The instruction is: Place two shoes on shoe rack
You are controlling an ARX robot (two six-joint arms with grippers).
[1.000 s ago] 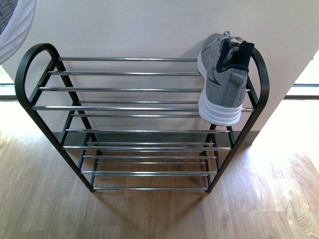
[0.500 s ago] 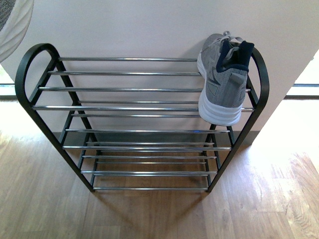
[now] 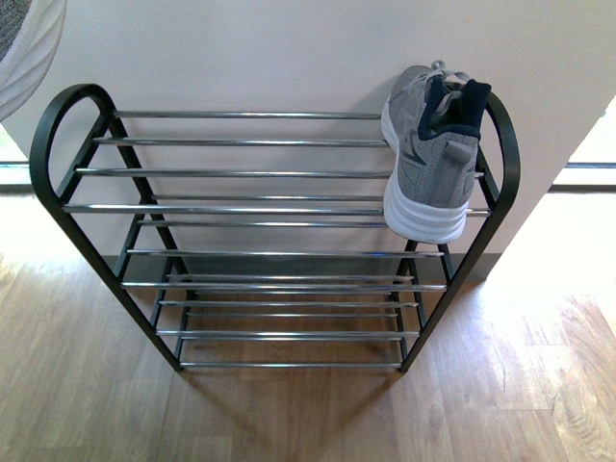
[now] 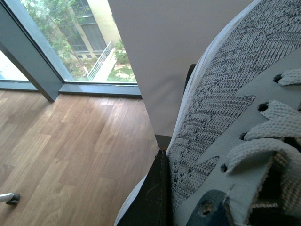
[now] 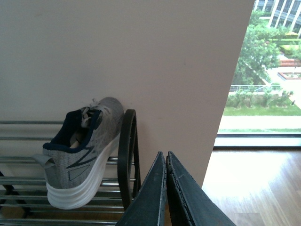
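A grey sneaker [image 3: 430, 154] with a thick white sole rests heel-out at the right end of the shoe rack's [image 3: 241, 173] top tier, against the arched black side frame. The right wrist view also shows this sneaker [image 5: 80, 155] beside the frame [image 5: 127, 155]. My right gripper [image 5: 165, 154] is shut on nothing, off the rack's right end. My left gripper [image 4: 188, 188] is shut on a second grey sneaker [image 4: 221, 108], which fills its view; one black finger [image 4: 153, 197] presses its side. That sneaker's white sole [image 3: 27, 48] shows high at the front view's top left corner.
The rack stands on a wooden floor [image 3: 289, 414] against a pale wall [image 3: 250, 48]. Its lower tiers [image 3: 289, 289] hold nothing. Floor-length windows [image 4: 56, 42] flank the wall on both sides. A small white and dark object [image 4: 9, 198] lies on the floor.
The held sneaker's sole at the front view's top left has drawn back slightly toward the corner. The racked sneaker and the rack have not moved.
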